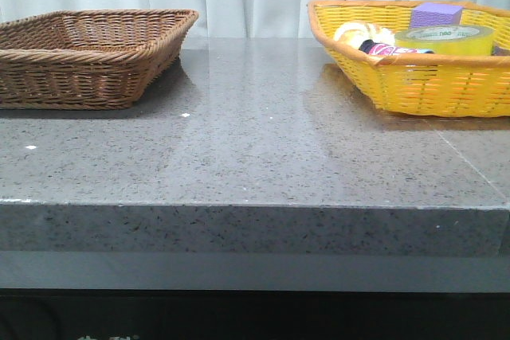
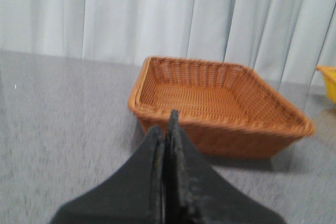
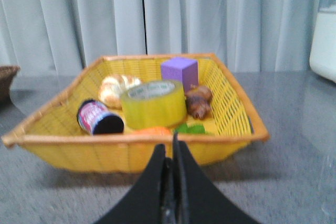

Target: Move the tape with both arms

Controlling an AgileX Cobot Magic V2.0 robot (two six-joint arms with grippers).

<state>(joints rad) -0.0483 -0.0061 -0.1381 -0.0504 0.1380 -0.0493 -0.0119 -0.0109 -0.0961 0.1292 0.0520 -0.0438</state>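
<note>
The tape (image 3: 153, 103) sits mid yellow basket (image 3: 231, 103), far right on the table (image 1: 255, 149). Our right gripper (image 3: 172, 148) is closed and empty, like the left gripper (image 2: 166, 129); we should open it wide and straddle the roll, clear of the cube (image 3: 179, 72).

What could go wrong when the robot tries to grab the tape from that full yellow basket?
The tape sits crowded between a bottle, a bun, a purple cube and a brown lump, so the right tool might bump or grab those instead. It is shut now and must open wide for such a big roll.
</note>
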